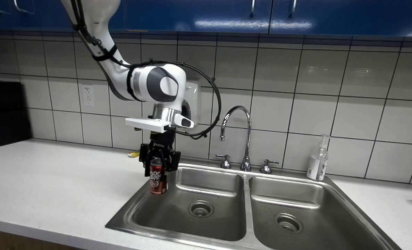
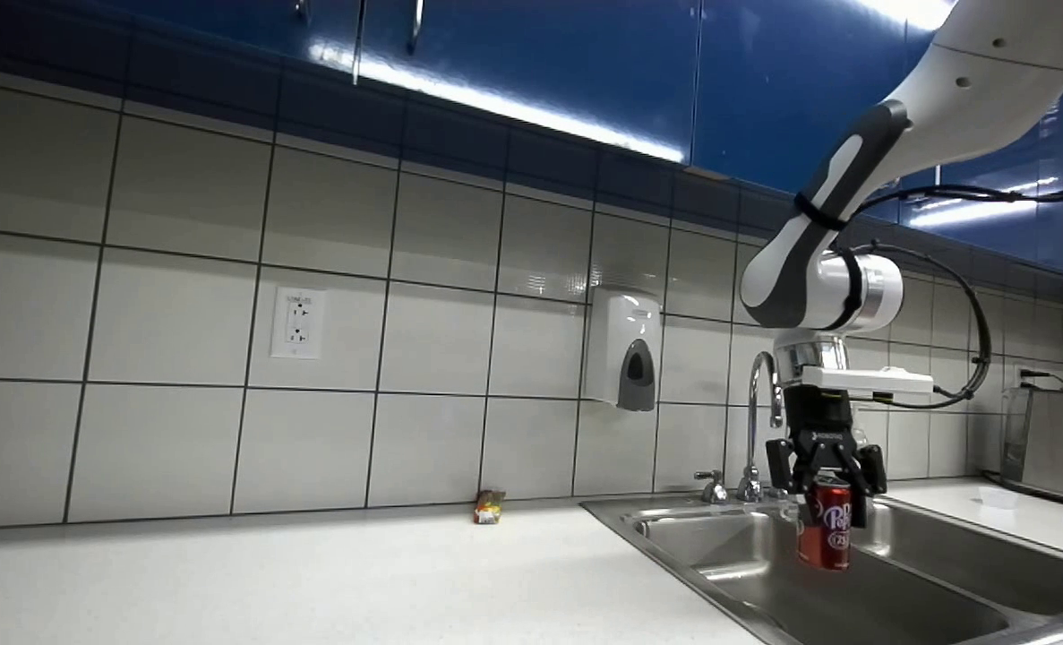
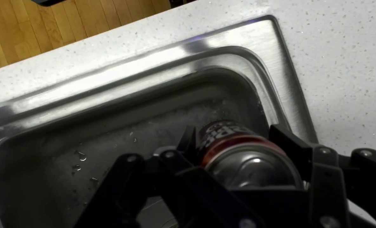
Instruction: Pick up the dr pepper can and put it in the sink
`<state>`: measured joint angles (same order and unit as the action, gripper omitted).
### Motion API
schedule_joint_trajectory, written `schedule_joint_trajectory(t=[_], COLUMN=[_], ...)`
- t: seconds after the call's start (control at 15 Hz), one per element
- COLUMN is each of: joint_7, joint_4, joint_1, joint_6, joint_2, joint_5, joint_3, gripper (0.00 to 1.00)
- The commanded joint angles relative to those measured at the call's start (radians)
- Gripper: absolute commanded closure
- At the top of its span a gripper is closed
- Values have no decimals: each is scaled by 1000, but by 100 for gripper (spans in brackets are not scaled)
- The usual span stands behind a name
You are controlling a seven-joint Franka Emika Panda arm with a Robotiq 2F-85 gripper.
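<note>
The dr pepper can (image 1: 158,185) is dark red with a silver top and pale lettering. My gripper (image 1: 159,171) is shut on it and holds it roughly upright. In an exterior view the can (image 2: 825,548) hangs in my gripper (image 2: 834,512) over the near basin. The stainless double sink (image 1: 122,223) shows in both exterior views. In the wrist view the can (image 3: 251,161) sits between the fingers of my gripper (image 3: 231,134), over the basin corner inside the sink rim (image 3: 254,34). The can's lower end is above the basin floor; the exact height is hard to tell.
A curved chrome faucet (image 1: 248,139) with two handles stands behind the sink. A clear soap bottle (image 1: 318,163) stands at the back right rim. A wall dispenser (image 2: 622,349) hangs behind. A small packet (image 2: 489,507) lies on the white counter by the wall.
</note>
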<state>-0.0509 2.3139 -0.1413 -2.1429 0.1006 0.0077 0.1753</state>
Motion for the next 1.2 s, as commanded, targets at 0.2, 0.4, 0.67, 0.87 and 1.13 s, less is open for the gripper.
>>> schedule_joint_trajectory(t=[0.2, 0.4, 0.67, 0.87, 1.13], joint_7=[-121, -141, -140, -134, -132], joint_4=[-178, -273, -367, -414, -454], joint_1=[-82, -111, -131, -136, -141], joint_6=[40, 42, 33, 35, 32], joint_2=[181, 283, 411, 487, 563], joint_5=[39, 57, 87, 97, 82], joint_3=[26, 18, -2, -19, -19], gripper=[62, 62, 62, 62, 62])
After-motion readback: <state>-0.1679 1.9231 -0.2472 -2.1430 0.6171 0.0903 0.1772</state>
